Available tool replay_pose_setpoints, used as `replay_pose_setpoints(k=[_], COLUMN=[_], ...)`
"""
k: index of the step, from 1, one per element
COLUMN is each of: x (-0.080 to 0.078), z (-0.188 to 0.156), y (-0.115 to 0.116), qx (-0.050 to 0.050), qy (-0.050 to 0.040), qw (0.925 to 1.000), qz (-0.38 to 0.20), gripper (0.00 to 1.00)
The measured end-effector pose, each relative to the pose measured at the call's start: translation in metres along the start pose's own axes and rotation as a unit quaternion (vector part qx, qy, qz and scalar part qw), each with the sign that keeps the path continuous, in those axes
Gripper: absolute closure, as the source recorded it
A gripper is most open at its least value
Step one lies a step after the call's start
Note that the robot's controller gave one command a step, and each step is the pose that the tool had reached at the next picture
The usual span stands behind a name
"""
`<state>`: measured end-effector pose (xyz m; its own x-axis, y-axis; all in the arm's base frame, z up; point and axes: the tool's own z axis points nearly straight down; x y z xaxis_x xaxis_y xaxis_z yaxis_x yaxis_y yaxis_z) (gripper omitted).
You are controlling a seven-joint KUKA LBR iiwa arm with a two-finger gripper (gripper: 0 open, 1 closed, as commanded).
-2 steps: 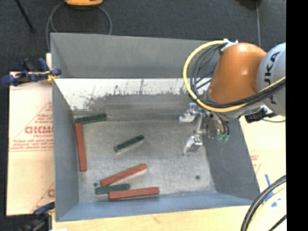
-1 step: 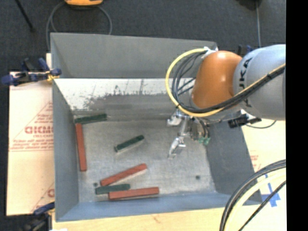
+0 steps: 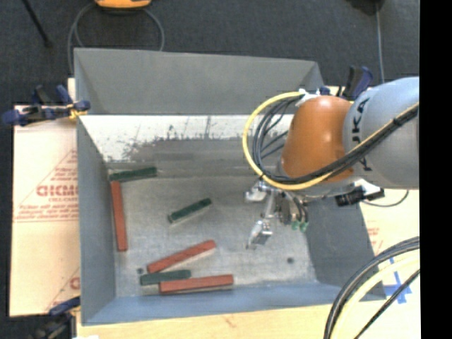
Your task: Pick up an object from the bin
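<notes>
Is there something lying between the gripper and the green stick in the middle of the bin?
Nothing visible does. Between the gripper and the green stick lies only bare bin floor; the nearest red stick lies aside, toward the front wall.

The claw (image 3: 260,236) hangs below the arm's orange cover (image 3: 318,140), over bare floor at about 3 o'clock in the grey bin (image 3: 92,210). Nearest to it, a dark green stick (image 3: 189,210) lies tilted at its 10 o'clock and a slanted red stick (image 3: 181,257) at its 8 o'clock. At the bin's 7 o'clock a short green stick (image 3: 164,277) touches a flat red stick (image 3: 196,283), while at 9 o'clock a long red stick (image 3: 119,216) lies along the wall, a green bar (image 3: 131,174) at its far end.
</notes>
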<state>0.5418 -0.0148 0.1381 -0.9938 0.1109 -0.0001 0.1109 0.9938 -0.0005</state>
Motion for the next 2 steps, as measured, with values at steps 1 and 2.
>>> replay_pose_setpoints(k=[1, 2], x=[0.023, 0.025], z=[0.012, 0.059], y=[0.026, 0.073], qx=[0.000, 0.001], qy=[-0.0012, -0.0014], qw=[0.9977, 0.9992], qz=[-0.068, -0.041], gripper=[0.00, 1.00])
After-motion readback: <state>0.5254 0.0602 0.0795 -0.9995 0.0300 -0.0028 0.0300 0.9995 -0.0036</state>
